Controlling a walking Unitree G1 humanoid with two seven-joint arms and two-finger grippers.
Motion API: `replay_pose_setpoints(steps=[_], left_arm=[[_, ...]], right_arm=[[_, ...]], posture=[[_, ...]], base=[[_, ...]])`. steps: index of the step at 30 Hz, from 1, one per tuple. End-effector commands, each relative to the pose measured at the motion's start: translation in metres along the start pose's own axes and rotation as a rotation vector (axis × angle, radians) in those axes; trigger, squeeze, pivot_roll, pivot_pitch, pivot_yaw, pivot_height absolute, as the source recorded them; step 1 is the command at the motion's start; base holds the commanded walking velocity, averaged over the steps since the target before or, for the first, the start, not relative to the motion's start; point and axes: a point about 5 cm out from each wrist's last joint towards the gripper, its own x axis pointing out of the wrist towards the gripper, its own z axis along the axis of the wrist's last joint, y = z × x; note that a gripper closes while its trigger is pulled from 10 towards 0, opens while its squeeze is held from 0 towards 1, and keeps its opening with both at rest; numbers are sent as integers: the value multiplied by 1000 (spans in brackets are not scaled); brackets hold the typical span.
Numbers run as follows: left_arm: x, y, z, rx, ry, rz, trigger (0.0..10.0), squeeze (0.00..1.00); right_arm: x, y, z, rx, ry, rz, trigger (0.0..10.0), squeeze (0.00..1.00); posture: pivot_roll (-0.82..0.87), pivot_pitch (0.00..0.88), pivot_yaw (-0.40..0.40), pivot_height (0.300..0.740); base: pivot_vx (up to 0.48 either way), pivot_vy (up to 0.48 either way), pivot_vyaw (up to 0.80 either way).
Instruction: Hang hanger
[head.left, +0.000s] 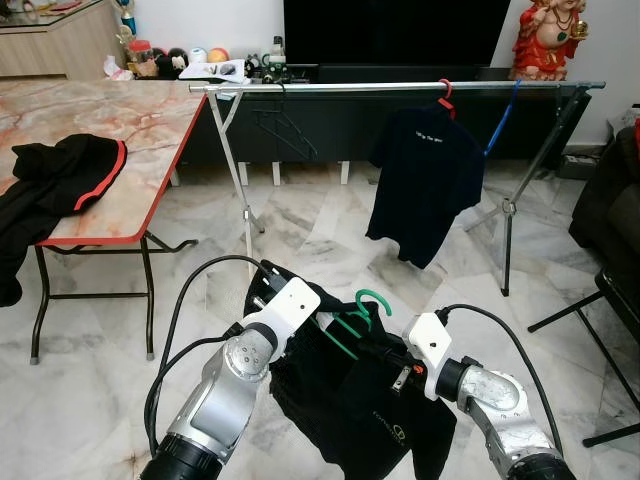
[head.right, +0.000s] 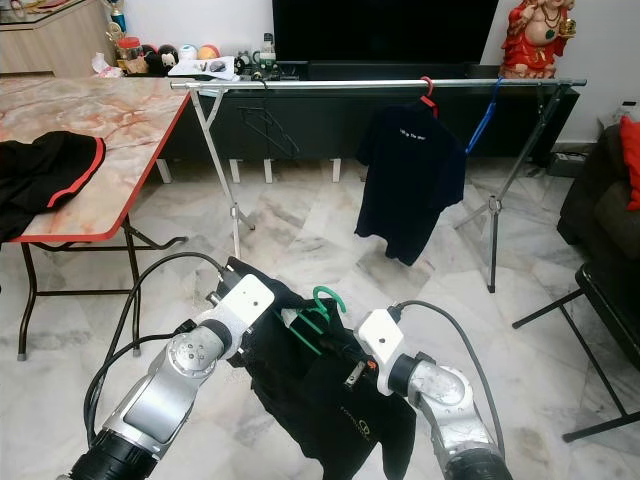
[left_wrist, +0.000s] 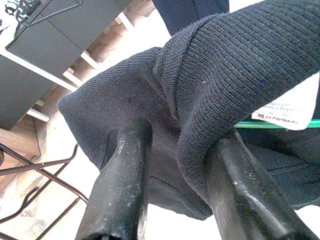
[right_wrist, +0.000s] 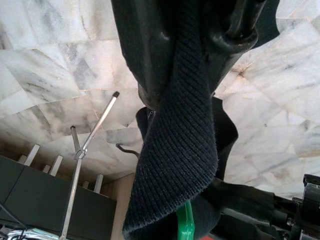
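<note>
Closest to you, both arms hold a black shirt (head.left: 375, 420) low over the marble floor (head.left: 90, 400). Your left gripper (left_wrist: 175, 165) is open inside the shirt's ribbed collar, with its two fingers (left_wrist: 122, 185) apart. Your right gripper (right_wrist: 200, 45) is closed on a band of the same ribbed cloth. The green hanger (head.left: 362, 310) sits between the two grippers, its hook poking up above the shirt and its bar threaded into the cloth.

To your left stands a marble-topped table (head.left: 120, 130) with a black and red garment (head.left: 60, 180) draped over its near edge.

Farther off, the rail (head.left: 400, 87) runs across the room. On it hang a bare black hanger (head.left: 285, 125), a dark shirt on a red hanger (head.left: 425, 180) and a blue hanger (head.left: 503, 125).
</note>
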Motion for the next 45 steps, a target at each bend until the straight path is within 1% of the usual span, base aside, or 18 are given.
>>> replay_pose_setpoints(steps=[1,11,19,25,27,29,30,31,32,38,41,43,45], left_arm=[[0,1,-1,12,2,-3,0,0],[0,-3,4,21,-43,-41,0,0],[0,-4,6,21,-55,-49,0,0],[0,-1,5,22,-57,-40,0,0],[-1,1,4,23,-56,-38,0,0],[-1,4,3,25,-55,-33,0,0],[-1,4,3,25,-55,-33,0,0],[-2,4,3,27,-54,-31,0,0],[-2,5,3,28,-53,-31,0,0],[-2,6,3,35,-56,-36,0,0],[-2,6,3,39,-58,-38,0,0],[-2,6,4,44,-63,-45,0,0],[-2,6,4,47,-65,-52,0,0]], right_arm=[[1,-5,8,-19,-26,-2,0,0],[1,-2,6,-21,-15,14,0,0],[0,-2,3,-21,-6,19,0,0],[-3,-2,-1,-49,40,24,0,0],[-4,-2,-4,-72,66,31,0,0],[-8,-3,-10,-122,131,40,0,0],[-8,-3,-10,-122,131,40,0,0],[-12,-5,-16,-151,186,43,0,0],[-13,-5,-19,-164,209,44,0,0],[-23,-7,-29,-201,306,74,0,0],[-24,-5,-32,-195,314,110,0,0],[-25,2,-32,-173,293,180,0,0],[-24,5,-32,-155,279,216,0,0]], posture=[[105,54,-12,740],[104,50,-10,740],[104,44,-8,740],[102,36,-7,740],[102,36,-7,740],[101,33,-8,740],[101,33,-8,740],[101,32,-9,740],[101,32,-11,740],[102,41,-16,740],[106,44,-18,740],[107,49,-17,740],[106,50,-16,740]], base=[[0,0,0],[0,0,0],[0,0,0],[0,0,0],[0,0,0],[0,0,0],[0,0,0],[0,0,0],[0,0,0],[0,0,0],[0,0,0],[0,0,0],[0,0,0]])
